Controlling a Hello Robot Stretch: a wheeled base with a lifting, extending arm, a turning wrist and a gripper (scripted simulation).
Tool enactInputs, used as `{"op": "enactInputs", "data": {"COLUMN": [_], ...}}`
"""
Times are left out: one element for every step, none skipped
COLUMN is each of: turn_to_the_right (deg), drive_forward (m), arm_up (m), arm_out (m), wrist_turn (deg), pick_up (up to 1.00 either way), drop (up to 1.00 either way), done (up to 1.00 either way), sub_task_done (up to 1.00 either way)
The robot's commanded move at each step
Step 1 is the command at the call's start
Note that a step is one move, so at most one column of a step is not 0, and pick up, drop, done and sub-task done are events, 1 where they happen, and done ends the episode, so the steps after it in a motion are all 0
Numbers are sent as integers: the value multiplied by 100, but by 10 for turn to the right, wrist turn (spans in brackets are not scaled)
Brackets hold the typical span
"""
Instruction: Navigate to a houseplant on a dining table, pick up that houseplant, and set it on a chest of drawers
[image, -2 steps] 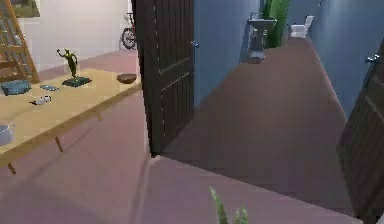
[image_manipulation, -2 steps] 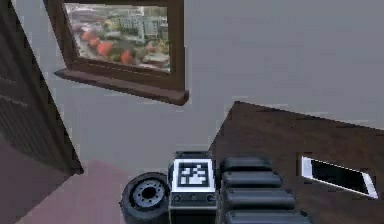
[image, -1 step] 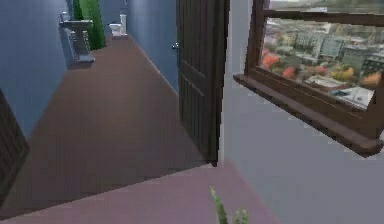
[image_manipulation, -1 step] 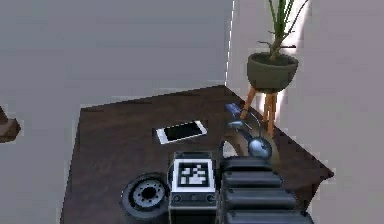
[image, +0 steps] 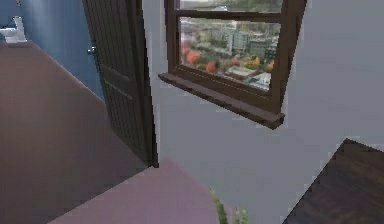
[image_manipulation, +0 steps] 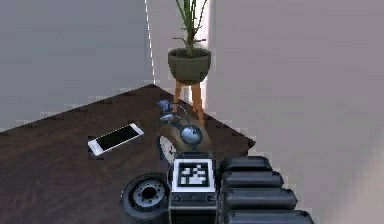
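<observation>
**Claw.** The claw (image_manipulation: 180, 135) stands over the dark desk (image_manipulation: 60, 165), ahead of the white marker square (image_manipulation: 196, 175) on the arm (image_manipulation: 255, 190). The set of its fingers cannot be told. A small grey-blue shape (image_manipulation: 166, 104) sits right at its far end. I cannot tell whether this is part of the claw or a thing on the desk, so I cannot tell whether the claw holds anything.

**Task item.** The houseplant (image_manipulation: 189, 50) has long thin leaves in a dark round pot. It is straight beyond the claw and well apart from it, in the room corner. It rests on a wooden stand (image_manipulation: 190, 98) on the desk itself, near the far corner. A white phone (image_manipulation: 115, 139) lies flat on the desk near the claw, toward the arm side view's left. A few green leaves (image: 228, 208) show low in the forward view; their place relative to the claw cannot be told.

**Step, as judged.** Line-up for the reach; the grasp is not yet made.

**Hazards, as judged.**
1. The plant is tall on a narrow stand. A push against the pot wall rather than a clean grip would likely topple both.
2. If the grey-blue shape is loose, extending the arm could shove it off the far edge.
3. A turn of the base could sweep the phone.
4. With two sets of leaves in sight, the wrong plant may be taken.
</observation>
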Motion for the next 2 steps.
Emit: {"op": "enactInputs", "data": {"turn_to_the_right": [0, 0], "drive_forward": [0, 0], "arm_up": [0, 0], "arm_out": [44, 0], "wrist_turn": [0, 450], "pick_up": [0, 0], "drop": [0, 0], "done": [0, 0], "sub_task_done": [0, 0]}}
